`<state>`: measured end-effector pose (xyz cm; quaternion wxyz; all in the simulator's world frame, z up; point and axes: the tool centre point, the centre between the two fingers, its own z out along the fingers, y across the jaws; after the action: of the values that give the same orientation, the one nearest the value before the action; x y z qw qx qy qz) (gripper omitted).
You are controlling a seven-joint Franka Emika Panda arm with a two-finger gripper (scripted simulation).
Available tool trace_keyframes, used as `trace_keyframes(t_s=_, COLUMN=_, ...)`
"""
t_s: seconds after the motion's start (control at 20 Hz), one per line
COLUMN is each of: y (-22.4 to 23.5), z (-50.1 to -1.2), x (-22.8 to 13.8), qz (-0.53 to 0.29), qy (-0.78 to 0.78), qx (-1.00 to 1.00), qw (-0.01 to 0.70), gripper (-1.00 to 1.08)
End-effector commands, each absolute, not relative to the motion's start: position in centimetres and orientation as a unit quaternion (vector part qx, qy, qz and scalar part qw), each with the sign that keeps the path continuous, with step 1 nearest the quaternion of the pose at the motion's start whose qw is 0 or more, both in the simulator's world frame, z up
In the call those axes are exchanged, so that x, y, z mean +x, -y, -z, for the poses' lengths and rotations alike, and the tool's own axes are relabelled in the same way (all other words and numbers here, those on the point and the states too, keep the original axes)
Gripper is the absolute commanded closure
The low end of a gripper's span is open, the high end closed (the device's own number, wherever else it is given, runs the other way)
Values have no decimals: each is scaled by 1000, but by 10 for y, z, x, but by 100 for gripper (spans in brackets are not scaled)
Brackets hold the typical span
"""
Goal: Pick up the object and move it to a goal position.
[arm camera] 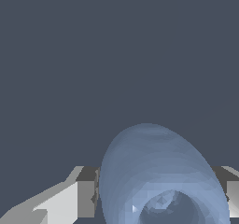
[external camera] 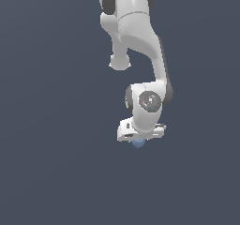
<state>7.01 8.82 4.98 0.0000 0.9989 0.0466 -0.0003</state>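
Blue blob (arm camera: 158, 171) sits right between the two fingers (arm camera: 79, 197) of the white gripper (external camera: 138, 142) — both press its sides, squeezed shut on it.

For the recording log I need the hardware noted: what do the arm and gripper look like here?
The arm is glossy white with rounded, tube-like links and dark grey bands at the joints. A round grey cap marks the wrist joint. The gripper has a flat white body; in the wrist view its fingers are white and blocky with dark grey inner pads. No cables or lettering show.
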Motion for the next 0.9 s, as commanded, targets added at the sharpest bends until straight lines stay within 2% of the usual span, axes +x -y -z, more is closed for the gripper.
trace_keyframes(t_s=0.0, y=-88, z=-50, x=70, qz=0, qy=-47, qx=999, qw=0, gripper=108)
trace_keyframes(t_s=0.45, y=-89, z=-51, x=69, qz=2, qy=-46, qx=999, qw=-3, gripper=108)
trace_keyframes(t_s=0.85, y=-99, z=-66, x=56, qz=29, qy=-39, qx=998, qw=-40, gripper=108)
